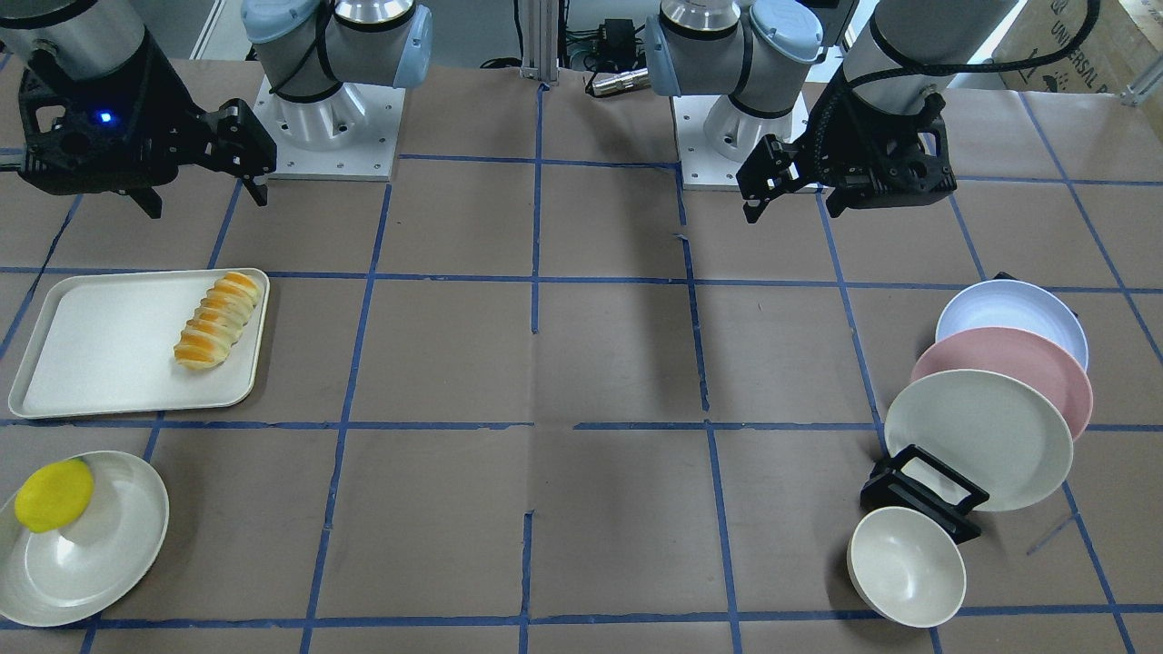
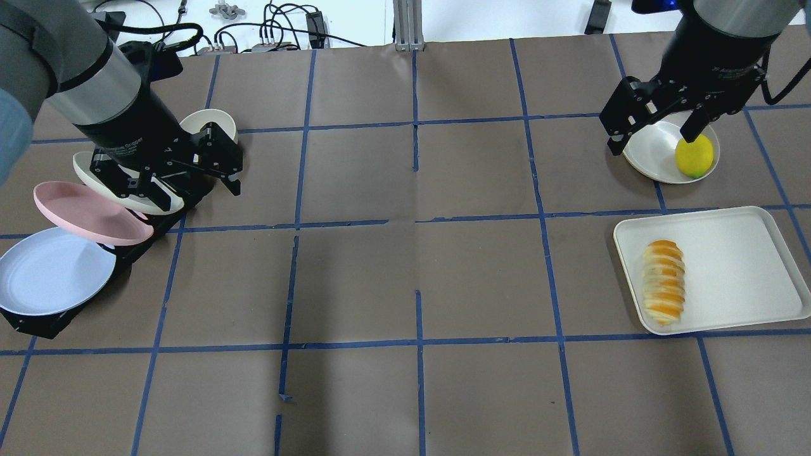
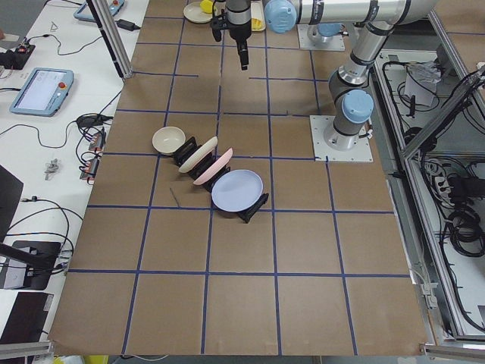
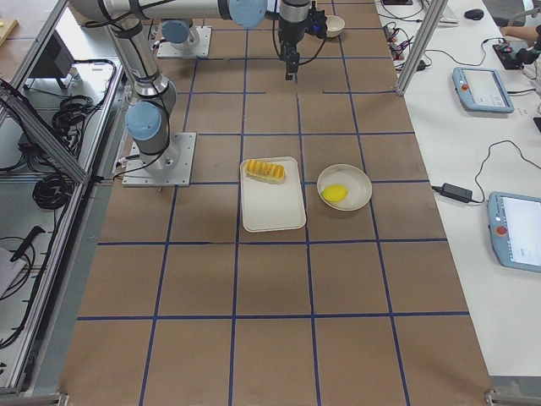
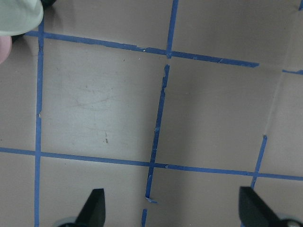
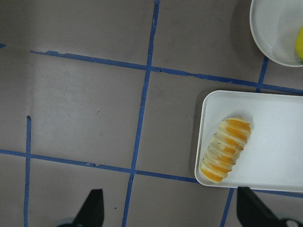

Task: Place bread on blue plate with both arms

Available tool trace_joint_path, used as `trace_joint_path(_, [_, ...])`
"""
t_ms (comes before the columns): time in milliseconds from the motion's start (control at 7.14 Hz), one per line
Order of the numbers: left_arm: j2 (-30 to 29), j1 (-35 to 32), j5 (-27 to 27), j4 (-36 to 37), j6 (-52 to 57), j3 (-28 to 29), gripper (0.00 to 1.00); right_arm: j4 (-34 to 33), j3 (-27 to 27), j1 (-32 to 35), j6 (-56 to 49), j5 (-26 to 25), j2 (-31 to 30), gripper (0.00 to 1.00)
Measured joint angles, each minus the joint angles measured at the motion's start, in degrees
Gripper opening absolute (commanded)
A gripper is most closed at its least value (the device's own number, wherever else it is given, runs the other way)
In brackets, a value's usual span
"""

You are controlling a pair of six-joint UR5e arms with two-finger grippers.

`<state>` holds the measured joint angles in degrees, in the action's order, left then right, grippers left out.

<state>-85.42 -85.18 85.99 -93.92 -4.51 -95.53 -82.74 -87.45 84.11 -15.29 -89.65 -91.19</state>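
The bread lies on a cream tray, along the tray edge nearest the table's middle; it also shows in the overhead view and the right wrist view. The blue plate leans in a black rack, nearest the robot; it also shows in the overhead view. My right gripper is open and empty, high above the table, set back from the tray. My left gripper is open and empty, high beside the rack.
The rack also holds a pink plate and a cream plate. A cream bowl sits at its far end. A yellow lemon-like lump rests on a separate cream plate beyond the tray.
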Motion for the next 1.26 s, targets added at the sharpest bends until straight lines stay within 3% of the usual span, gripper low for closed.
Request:
trace_joint_path(280, [-0.08,-1.04,0.13,0.94,-1.38,-0.06,1.0,0.02,0.0,0.0,0.08,-0.02,-0.01,1.0])
trace_joint_path(700, [-0.1,3.26,1.24,4.33,12.18,-0.24,1.0,-0.05,0.25,-0.06,-0.08,0.26,-0.01,1.0])
trace_joint_path(1260, [-2.63,28.44,0.77,4.71,51.97,0.39,1.0,-0.38,0.06,-0.27,0.18,0.17,0.18,1.0])
